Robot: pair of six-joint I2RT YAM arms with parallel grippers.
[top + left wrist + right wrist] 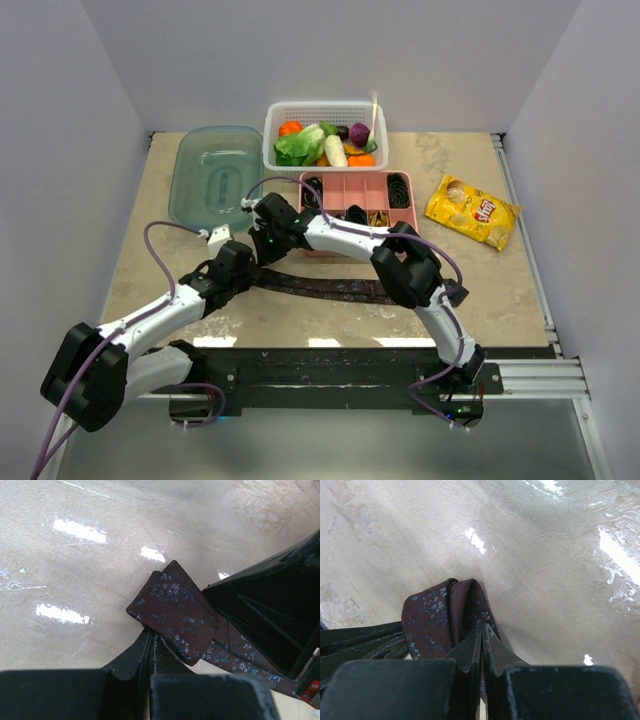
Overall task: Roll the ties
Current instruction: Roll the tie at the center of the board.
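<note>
A dark maroon tie [335,288] with a faint blue flower pattern lies flat across the table's middle. Its left end is folded over on itself [175,607] [432,615]. My right gripper [268,240] [483,627] is shut on that fold, with fabric showing in the slit between its fingers. My left gripper [248,268] [151,632] is shut too. Its tips meet the lower edge of the fold, which drapes over one finger; I see no fabric between them. Black coiled ties [398,187] sit in the pink tray [410,222].
A white basket [325,108] of vegetables stands at the back. A teal lid [213,175] lies at the back left. A yellow chip bag [472,210] lies at the right. The right gripper's black body [270,625] fills the right of the left wrist view.
</note>
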